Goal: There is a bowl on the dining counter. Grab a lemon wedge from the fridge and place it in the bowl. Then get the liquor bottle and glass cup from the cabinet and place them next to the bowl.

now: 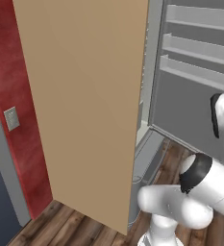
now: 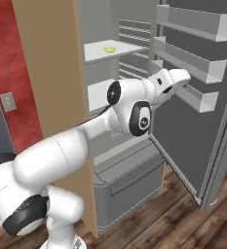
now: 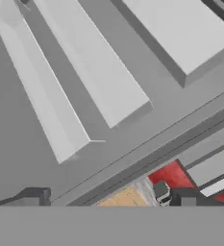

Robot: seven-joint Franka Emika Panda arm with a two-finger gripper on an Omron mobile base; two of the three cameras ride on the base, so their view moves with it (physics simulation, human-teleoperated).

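Observation:
The fridge (image 2: 134, 182) stands open, with white shelves and a grey drawer at its bottom. A tiny yellow-green lemon wedge (image 2: 108, 48) lies on the upper shelf, deep inside. My arm reaches up and right, and its white hand (image 2: 172, 78) is close to the door shelves (image 2: 193, 61), well right of and below the wedge. In the hand view my gripper (image 3: 111, 199) is open, its two dark fingertips (image 3: 34, 196) far apart with nothing between them. It faces the white door bins (image 3: 89, 72).
A tall tan wood panel (image 1: 84, 96) flanks the fridge on the left and hides most of its inside in the left base view. Left of it are a red wall (image 1: 12, 72) and a light switch (image 1: 11, 118). The open fridge door (image 1: 190, 101) stands to the right. The floor is wood.

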